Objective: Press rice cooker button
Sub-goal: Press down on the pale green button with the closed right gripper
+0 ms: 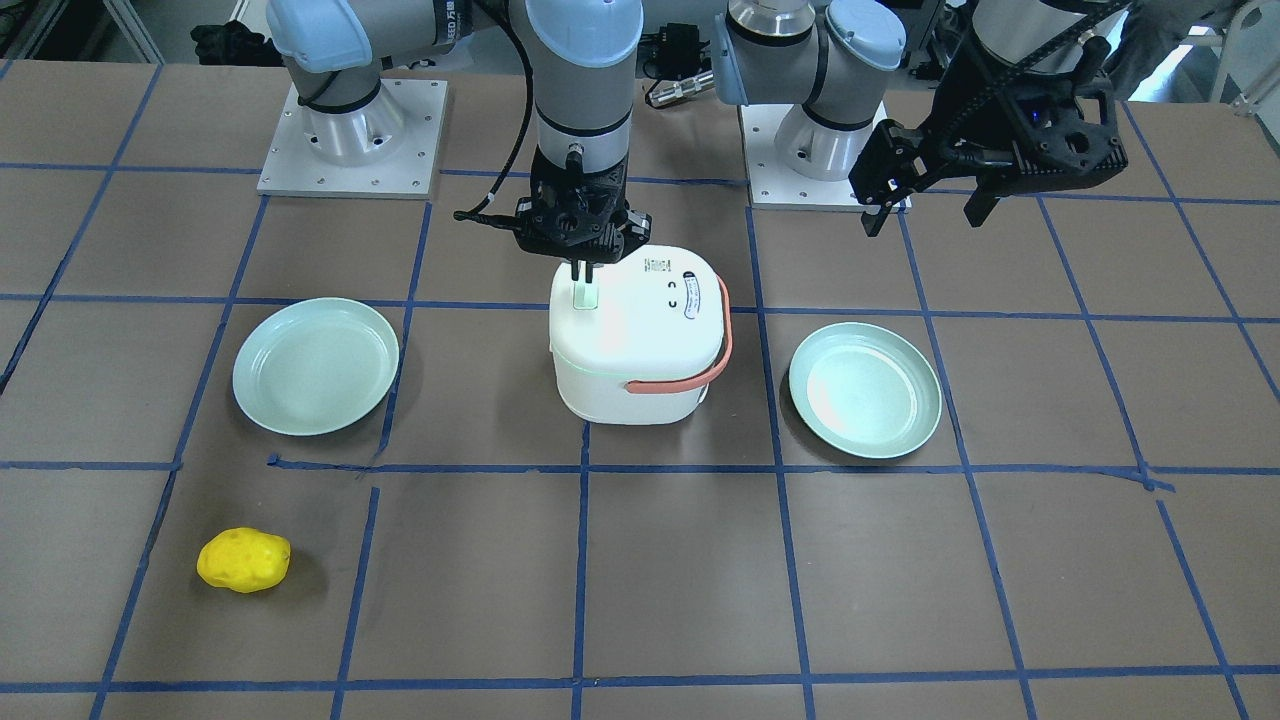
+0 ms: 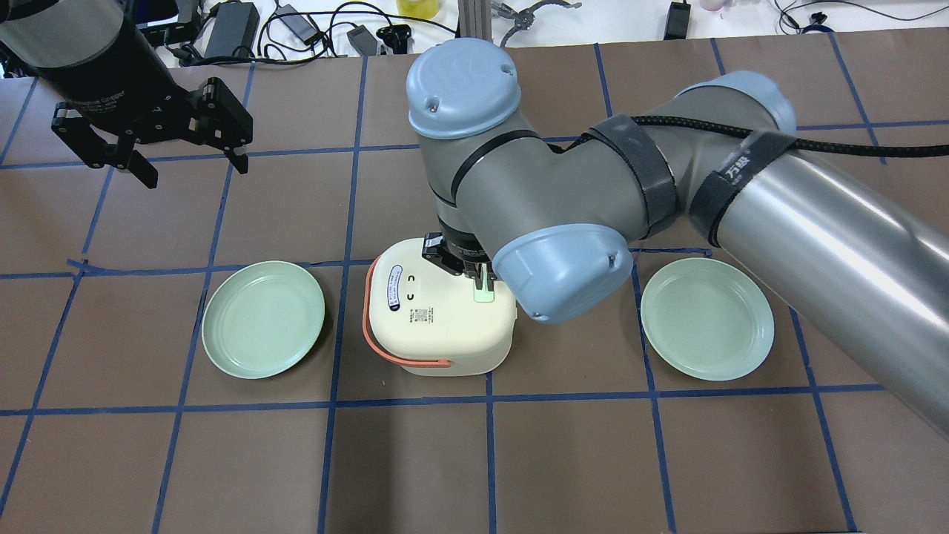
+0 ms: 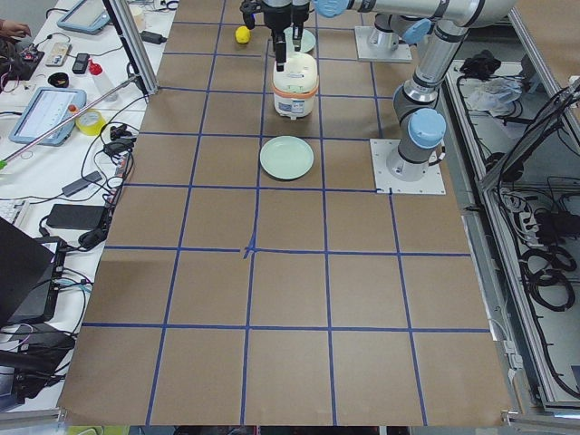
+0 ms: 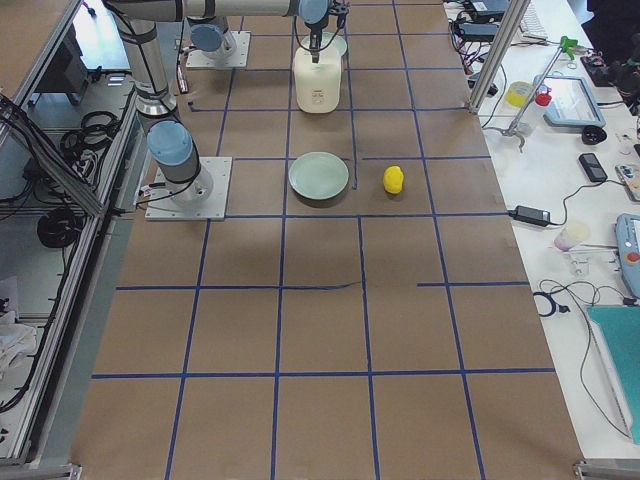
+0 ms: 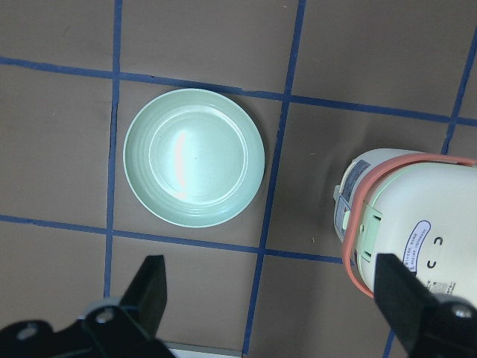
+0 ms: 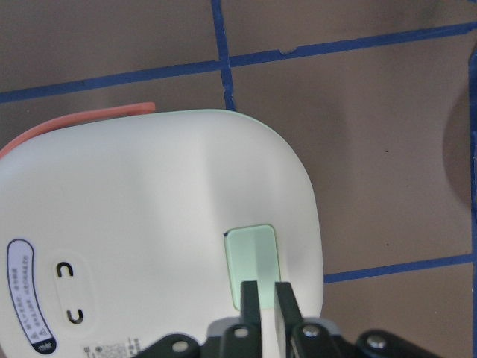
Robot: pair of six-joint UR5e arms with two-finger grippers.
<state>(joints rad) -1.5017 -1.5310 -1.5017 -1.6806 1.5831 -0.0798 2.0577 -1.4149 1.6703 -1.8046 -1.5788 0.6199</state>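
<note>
Since the rice cooker (image 1: pixel 635 340) looks like a light plastic shell sitting loose on the counter (image 1: pixel 640 580), I'd expect it to skid or tip under any side load, so the push has to go straight down.

The button (image 6: pixel 253 265) is a small pale-green pad on the lid top, near the edge on the robot's right, opposite the oval label (image 6: pixel 21 294). My guess is a stiff pad with short travel. No grasp needed: aim for the pad centre, not the rim, since the lid plastic is smooth and the tips could slide off.

The cooker sits mid-counter between the left plate (image 2: pixel 263 319) and right plate (image 2: pixel 706 319), with the coral handle (image 1: pixel 668 386) folded down around the body.

Right end effector (image 6: pixel 267 294): fingers drawn together with only a sliver between them, pointing straight down. The tips are over the pad's near end in the wrist view. Touching or just above, can't tell. Wrist is vertical, arm reaching in over the lid.

Left end effector (image 2: pixel 191 167): fingers spread wide, holding nothing. It hangs above the counter well off to the cooker's left, out by the left plate.
</note>
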